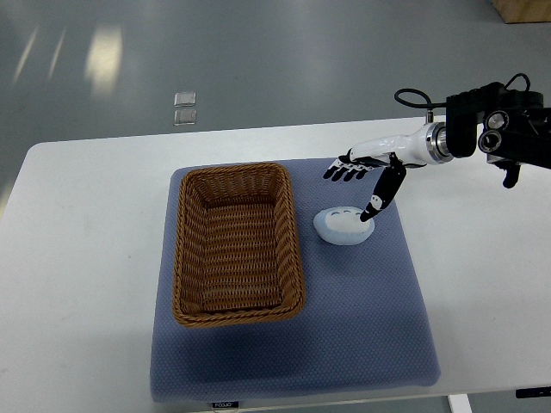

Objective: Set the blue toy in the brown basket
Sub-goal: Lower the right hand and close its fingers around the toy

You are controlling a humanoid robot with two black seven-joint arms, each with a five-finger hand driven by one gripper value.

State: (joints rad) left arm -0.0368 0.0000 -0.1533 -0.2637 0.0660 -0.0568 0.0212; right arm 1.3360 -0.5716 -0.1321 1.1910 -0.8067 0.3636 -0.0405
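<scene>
Blue toy [343,225] touched by the spread right hand's [366,176] thumb.

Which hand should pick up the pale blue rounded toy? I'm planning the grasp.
The right hand. It hovers open over the pale blue rounded toy on the blue-grey mat, thumb reaching down to it, beside the brown woven wicker basket. No left arm is in view.

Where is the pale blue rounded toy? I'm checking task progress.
In the top view, the pale blue rounded toy lies on the blue-grey mat, right of the brown wicker basket, under the right hand.
</scene>
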